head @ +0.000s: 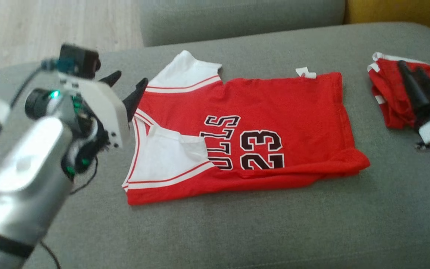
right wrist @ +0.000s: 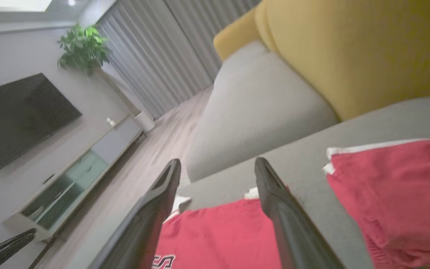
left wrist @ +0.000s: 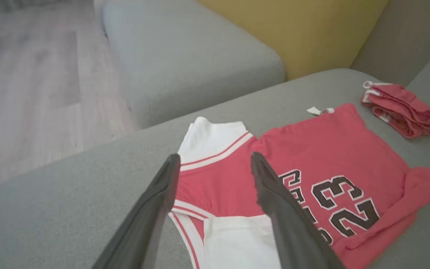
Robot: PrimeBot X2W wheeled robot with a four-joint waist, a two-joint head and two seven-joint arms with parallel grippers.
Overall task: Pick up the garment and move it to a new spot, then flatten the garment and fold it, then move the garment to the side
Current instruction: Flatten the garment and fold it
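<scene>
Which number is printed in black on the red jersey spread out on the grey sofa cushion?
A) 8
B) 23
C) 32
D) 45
B: the black, white-edged digits on the front of the red jersey read 23, and the left wrist view shows the same number.
</scene>
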